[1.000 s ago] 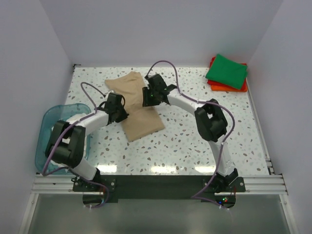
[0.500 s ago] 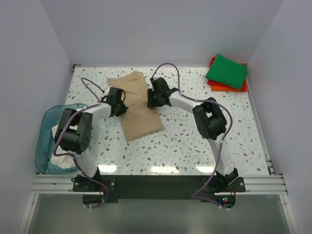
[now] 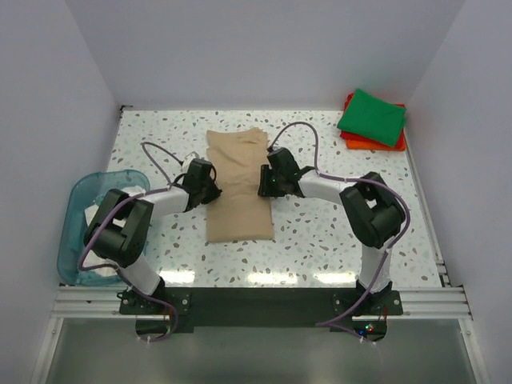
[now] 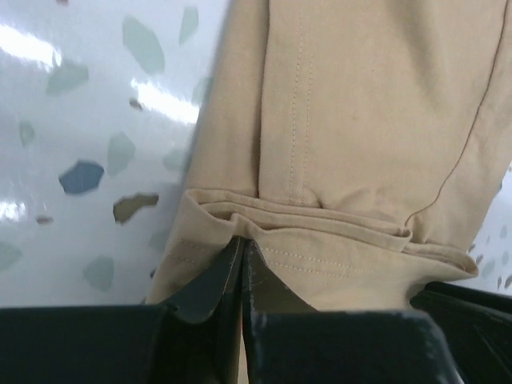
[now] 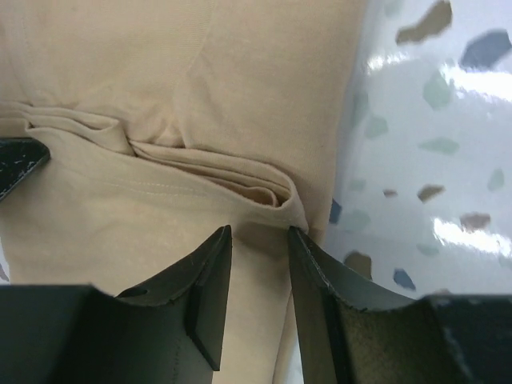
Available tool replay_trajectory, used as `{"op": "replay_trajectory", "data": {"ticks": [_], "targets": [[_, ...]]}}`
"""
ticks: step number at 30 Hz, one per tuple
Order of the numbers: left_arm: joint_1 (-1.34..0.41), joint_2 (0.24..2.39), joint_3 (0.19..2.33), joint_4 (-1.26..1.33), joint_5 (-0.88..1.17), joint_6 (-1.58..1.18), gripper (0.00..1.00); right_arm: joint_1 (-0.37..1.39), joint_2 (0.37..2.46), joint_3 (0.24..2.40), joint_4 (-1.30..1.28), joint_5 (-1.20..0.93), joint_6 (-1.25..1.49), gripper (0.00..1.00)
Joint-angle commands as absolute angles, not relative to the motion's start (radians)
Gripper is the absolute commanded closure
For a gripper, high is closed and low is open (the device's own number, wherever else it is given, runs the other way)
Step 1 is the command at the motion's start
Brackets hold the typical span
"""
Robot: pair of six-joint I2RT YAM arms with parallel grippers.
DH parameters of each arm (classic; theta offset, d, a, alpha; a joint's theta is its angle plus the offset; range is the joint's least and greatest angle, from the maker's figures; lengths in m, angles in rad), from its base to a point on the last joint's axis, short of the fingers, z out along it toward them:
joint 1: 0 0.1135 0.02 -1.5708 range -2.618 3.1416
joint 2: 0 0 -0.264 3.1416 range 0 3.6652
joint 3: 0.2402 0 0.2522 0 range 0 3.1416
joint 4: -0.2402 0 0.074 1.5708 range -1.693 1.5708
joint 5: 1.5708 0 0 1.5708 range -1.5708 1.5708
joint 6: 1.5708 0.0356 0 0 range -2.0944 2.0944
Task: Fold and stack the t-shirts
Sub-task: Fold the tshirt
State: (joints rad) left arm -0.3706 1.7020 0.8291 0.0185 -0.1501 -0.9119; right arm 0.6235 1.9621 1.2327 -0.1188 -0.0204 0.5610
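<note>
Far right of the right fingers (image 5: 204,280), the green t-shirt (image 3: 372,117) hides most of the orange-red t-shirt (image 3: 360,143); both wrist views crop the tan t-shirt (image 3: 238,184).

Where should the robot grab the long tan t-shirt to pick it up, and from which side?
The tan folded cotton t-shirt lies flat as a long strip, with its layers stacked along both long edges. So it is probably best to pinch the middle of those edges, where the cloth is thick enough to hold, coming in low from the left and the right.
</note>
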Motion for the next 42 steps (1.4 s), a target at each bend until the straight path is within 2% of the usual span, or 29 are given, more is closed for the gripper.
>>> {"op": "replay_trajectory", "data": {"ticks": [1,3,9,10,13,16,22,28,42], "targets": [[-0.400,1.645,0.724,-0.015,-0.100,-0.956,0.92,0.624,1.904,1.131,-0.225,0.002,0.555,0.61],[-0.403,1.622,0.704,0.021,-0.092,-0.951,0.90,0.624,1.866,1.117,-0.251,0.006,0.546,0.60],[-0.397,1.523,0.759,-0.041,-0.097,-0.881,0.71,0.623,1.747,1.071,-0.281,0.002,0.540,0.59],[-0.397,1.502,0.759,-0.052,-0.101,-0.876,0.63,0.623,1.700,1.060,-0.290,0.002,0.538,0.55],[-0.376,1.384,0.721,-0.104,-0.095,-0.859,0.48,0.623,1.602,1.011,-0.328,0.002,0.543,0.48],[-0.370,1.271,0.640,-0.152,-0.059,-0.865,0.44,0.624,1.499,0.912,-0.311,-0.053,0.575,0.46],[-0.387,1.047,0.430,-0.205,-0.005,-0.934,0.42,0.646,1.373,0.715,-0.232,-0.146,0.695,0.46],[-0.403,0.908,0.305,-0.270,0.069,-0.976,0.44,0.719,1.336,0.629,-0.150,-0.169,0.802,0.46],[-0.448,0.835,0.210,-0.281,0.124,-1.012,0.51,0.739,1.351,0.537,-0.003,-0.160,0.933,0.50]]}}
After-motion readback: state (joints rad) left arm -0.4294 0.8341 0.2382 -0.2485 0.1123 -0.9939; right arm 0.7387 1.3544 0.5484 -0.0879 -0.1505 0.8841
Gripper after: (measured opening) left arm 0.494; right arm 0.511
